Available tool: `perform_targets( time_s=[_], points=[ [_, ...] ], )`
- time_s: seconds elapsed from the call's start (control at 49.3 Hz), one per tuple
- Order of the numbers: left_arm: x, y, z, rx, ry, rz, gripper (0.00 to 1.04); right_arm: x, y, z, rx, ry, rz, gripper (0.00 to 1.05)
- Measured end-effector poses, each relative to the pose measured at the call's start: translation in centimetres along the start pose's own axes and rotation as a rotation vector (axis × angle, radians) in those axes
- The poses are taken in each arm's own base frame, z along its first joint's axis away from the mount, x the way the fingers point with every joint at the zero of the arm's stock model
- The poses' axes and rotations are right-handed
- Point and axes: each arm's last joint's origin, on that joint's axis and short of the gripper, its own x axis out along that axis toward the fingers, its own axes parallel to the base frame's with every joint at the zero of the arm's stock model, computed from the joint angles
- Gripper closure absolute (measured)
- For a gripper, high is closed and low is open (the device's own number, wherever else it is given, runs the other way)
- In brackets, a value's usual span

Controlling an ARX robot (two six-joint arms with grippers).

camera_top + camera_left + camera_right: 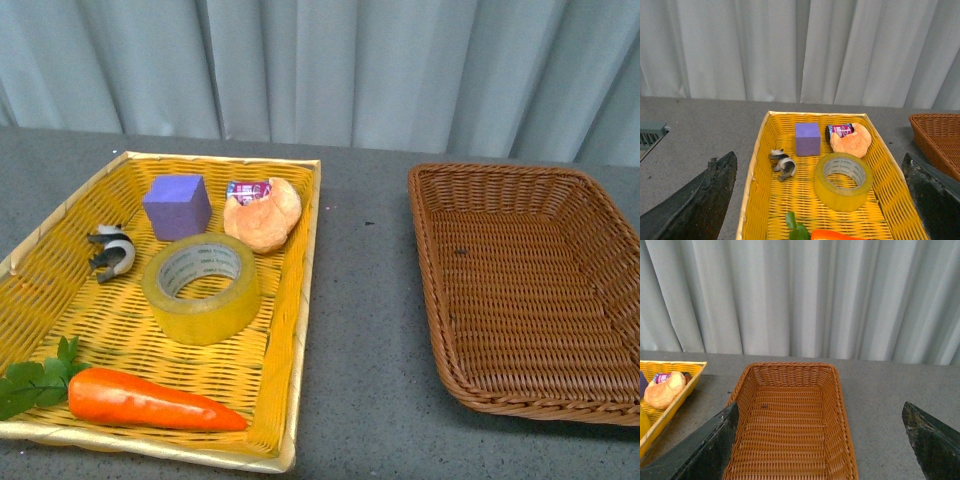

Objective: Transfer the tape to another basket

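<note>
The tape (202, 288), a yellowish roll with a grey-white printed core, lies flat in the middle of the bright yellow woven tray (290, 330) at the left. It also shows in the left wrist view (843, 181). The dark brown wicker basket (500, 385) stands at the right with nothing in it, and shows in the right wrist view (840, 435). Neither gripper shows in the front view. My left gripper (822, 220) is open, in front of the tray's near end, short of the tape. My right gripper (822, 460) is open in front of the basket.
The yellow tray also holds a purple cube (177, 206), a bread roll (264, 214), a small purple can (247, 189), a black-and-white clip (112, 252) and an orange carrot with green leaves (140, 400). Grey tabletop (365, 330) separates the two containers. Pale curtains hang behind.
</note>
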Motion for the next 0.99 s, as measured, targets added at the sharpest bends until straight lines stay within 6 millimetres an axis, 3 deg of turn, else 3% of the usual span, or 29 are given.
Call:
perform_targets(
  time_s=[0.993],
  points=[
    [0.0, 0.0, 0.0, 0.0, 0.0, 0.0, 0.06, 0.0, 0.0, 0.0, 0.0, 0.0, 0.0, 0.09]
  ],
)
